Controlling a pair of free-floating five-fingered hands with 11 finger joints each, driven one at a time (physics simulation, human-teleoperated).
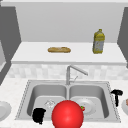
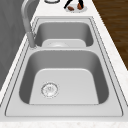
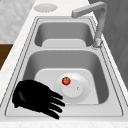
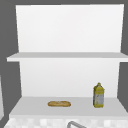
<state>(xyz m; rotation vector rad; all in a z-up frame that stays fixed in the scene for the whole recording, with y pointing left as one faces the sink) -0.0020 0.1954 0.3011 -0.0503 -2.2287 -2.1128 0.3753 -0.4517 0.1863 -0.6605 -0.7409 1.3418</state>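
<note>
One small tomato (image 3: 66,80), probably light, slippery and soft, sits on a plate (image 3: 83,91) just beyond the right hand (image 3: 35,98), which is spread wide and empty; a gentle pinch across the tomato's sides looks safest.

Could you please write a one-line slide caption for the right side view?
A black hand with straight fingers hovers over the sink rim beside a plate carrying a small tomato.
</note>
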